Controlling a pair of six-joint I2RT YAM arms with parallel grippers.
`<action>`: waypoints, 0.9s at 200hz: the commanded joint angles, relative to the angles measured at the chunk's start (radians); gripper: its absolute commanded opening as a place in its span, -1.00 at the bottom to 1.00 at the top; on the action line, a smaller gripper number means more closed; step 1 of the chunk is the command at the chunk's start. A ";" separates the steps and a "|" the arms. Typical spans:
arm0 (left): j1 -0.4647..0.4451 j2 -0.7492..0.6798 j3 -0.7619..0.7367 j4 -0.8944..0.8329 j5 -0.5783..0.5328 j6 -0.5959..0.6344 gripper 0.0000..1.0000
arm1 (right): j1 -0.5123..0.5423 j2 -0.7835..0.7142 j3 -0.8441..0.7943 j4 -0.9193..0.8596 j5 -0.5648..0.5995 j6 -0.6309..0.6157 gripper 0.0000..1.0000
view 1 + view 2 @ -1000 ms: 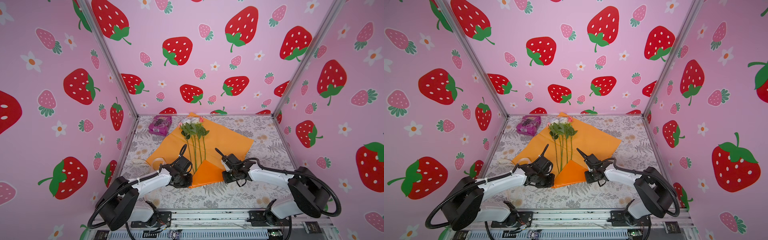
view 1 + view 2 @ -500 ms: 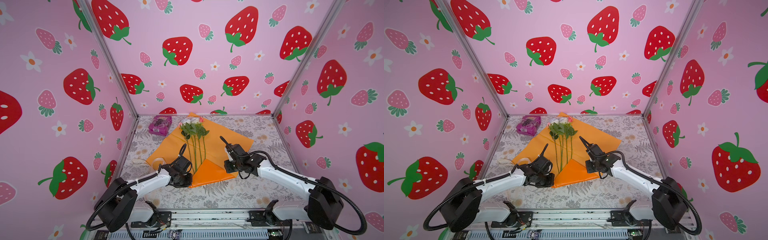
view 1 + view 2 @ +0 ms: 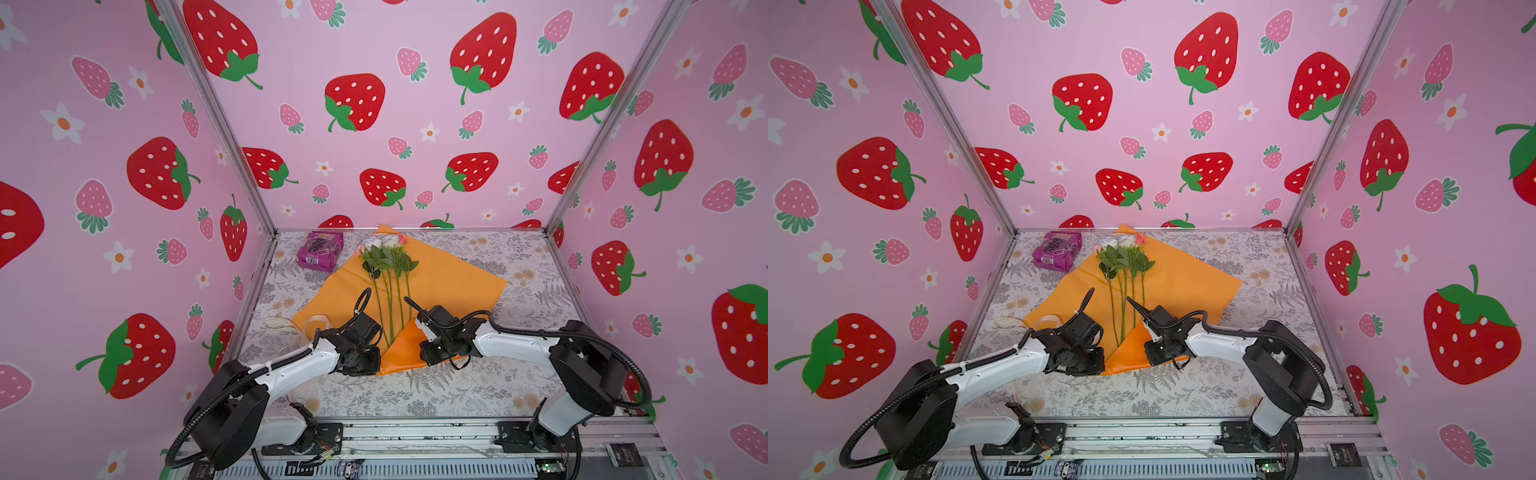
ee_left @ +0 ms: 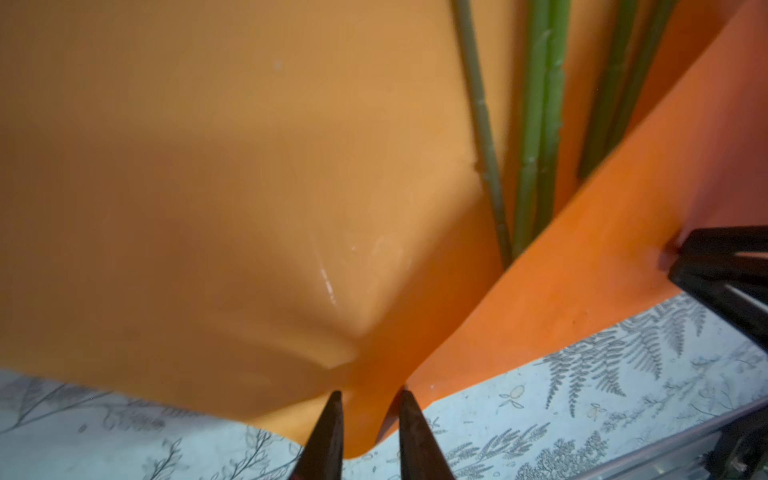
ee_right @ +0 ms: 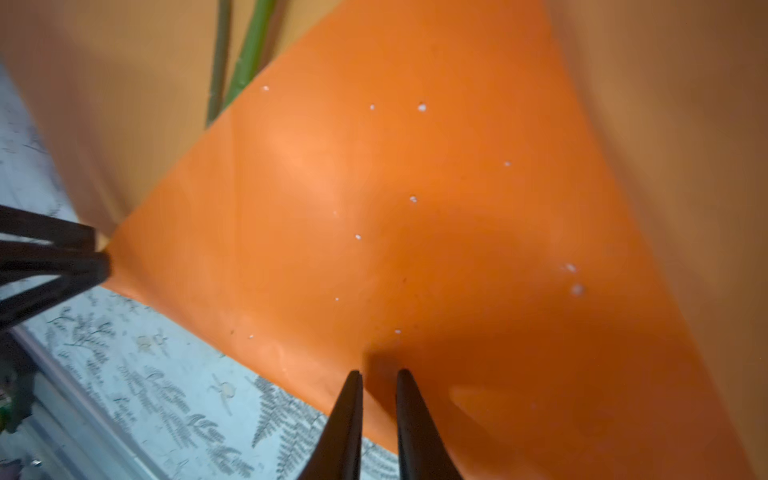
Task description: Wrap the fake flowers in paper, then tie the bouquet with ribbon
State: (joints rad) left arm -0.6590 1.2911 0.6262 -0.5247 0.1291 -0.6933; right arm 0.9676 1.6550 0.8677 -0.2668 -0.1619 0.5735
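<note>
- Left wrist view: the left jaws, tips a narrow gap apart, straddle the near corner of the orange paper point(image 4: 249, 166) where it meets the bench point(image 4: 540, 395). No firm pinch shows.
- Right wrist view: the right jaws, likewise only slightly parted, rest their tips against the folded flap point(image 5: 415, 208) of the same sheet and grip nothing.
- Stems point(image 4: 536, 124): the lower ends run under the flap's slanted edge, between the two arms.
- Both top views: the bouquet of fake flowers point(image 3: 390, 270) lies flat at mid-bench on the spread sheet, with the heads point(image 3: 1121, 241) toward the back wall.
- Ribbon point(image 3: 279, 322): its roll lies on the sheet's left corner, with the tail out on the bench, and touches no stem.
- Purple packet point(image 3: 320, 250): it sits at the far left, apart from the work.
- Progress, as judged: the bottom fold over the stem ends is made. The side folds, gathering the paper and tying with the ribbon are left, so the task is at an early stage.
</note>
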 commanded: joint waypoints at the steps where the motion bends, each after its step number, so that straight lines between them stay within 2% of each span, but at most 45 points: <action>1: 0.001 -0.034 0.070 -0.146 -0.100 -0.004 -0.38 | -0.026 0.017 0.004 -0.028 0.022 -0.039 -0.61; 43: -0.018 -0.082 0.202 -0.217 -0.102 0.027 -0.31 | -0.033 0.019 -0.002 -0.009 -0.007 -0.040 -0.60; 61: -0.022 -0.085 0.224 -0.134 -0.002 0.036 -0.41 | -0.033 0.019 -0.007 -0.004 -0.015 -0.032 -0.60; 78: -0.028 -0.057 0.193 0.007 0.151 0.000 -0.50 | -0.034 0.012 -0.016 0.004 -0.016 -0.026 -0.60; 91: -0.037 -0.017 0.162 0.090 0.193 -0.037 -0.55 | -0.036 0.010 -0.020 0.007 -0.013 -0.017 -0.59; 135: -0.046 0.086 0.064 0.186 0.137 -0.093 -0.63 | -0.051 -0.006 -0.050 0.025 -0.010 0.006 -0.57; 180: -0.046 0.072 -0.042 0.152 0.072 -0.133 -0.66 | -0.073 -0.024 -0.074 0.023 0.005 0.006 -0.55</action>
State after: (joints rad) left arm -0.7033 1.3872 0.6228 -0.3580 0.2520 -0.7830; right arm 0.9119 1.6447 0.8288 -0.2031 -0.1848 0.5674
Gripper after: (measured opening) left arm 0.172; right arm 0.223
